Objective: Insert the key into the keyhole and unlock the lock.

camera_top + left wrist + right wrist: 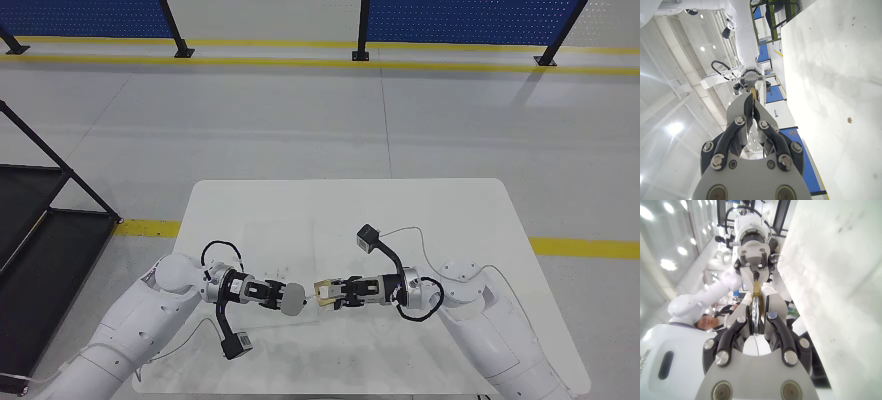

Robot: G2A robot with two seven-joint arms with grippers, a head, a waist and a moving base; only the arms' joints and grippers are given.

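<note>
Over the worktop's (450, 210) middle, right jaws clamp the lock (756, 289), rigid slick brass, best held by its flat sides. At its 9 o'clock, left jaws are pinched shut, likely on the key.

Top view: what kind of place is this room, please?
Probably an industrial hall or a robot test lab: yellow floor lines, blue barrier panels and a lone white table.

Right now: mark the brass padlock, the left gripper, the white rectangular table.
brass padlock (756, 290), right wrist view, its gold body.
left gripper (753, 102), left wrist view, midway between fingertips.
white table (450, 215), top view, bare top.
</note>
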